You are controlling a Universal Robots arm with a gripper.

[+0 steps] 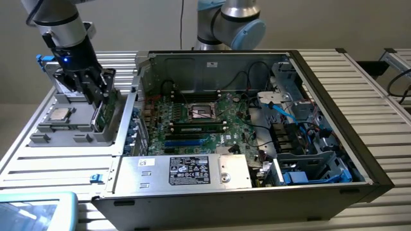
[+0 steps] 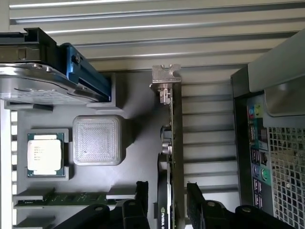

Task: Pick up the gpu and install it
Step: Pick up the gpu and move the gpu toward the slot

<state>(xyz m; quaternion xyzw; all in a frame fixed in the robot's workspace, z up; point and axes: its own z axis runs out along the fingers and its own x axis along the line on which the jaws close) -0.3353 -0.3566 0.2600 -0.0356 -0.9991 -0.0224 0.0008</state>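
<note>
Starting at the exterior view's left, we see a grey parts tray (image 1: pixel 45 129) on the slatted table (image 1: pixel 38 163). A processor (image 1: pixel 59 114) lies flat in one pocket, with a hard drive in a blue caddy (image 2: pixel 81 71) and a RAM stick (image 2: pixel 62 199) near it. At the tray's right side the gpu (image 2: pixel 176 143) stands on edge in a slot, its metal bracket (image 2: pixel 166 78) at one end. The gripper (image 2: pixel 167 188) hangs over it with its fingers (image 2: pixel 141 191) apart, one on each side of the card and not clamped on it. We judge the card light and stiff but fragile. We would take it across its two flat faces, cooler on one side and board on the other, away from the bracket, with only a modest squeeze. Just beside the tray on the right is the open computer case (image 1: pixel 224 209). The motherboard (image 1: pixel 192 120) lies flat inside it with blue slots (image 1: pixel 186 143), and a power supply (image 1: pixel 186 171) sits at the near edge. Black cables (image 1: pixel 244 79) loop over the board, and more wiring and a drive cage (image 1: pixel 308 159) fill the far right. We judge that the case wall next to the tray and those cables crowd the way in.
</note>
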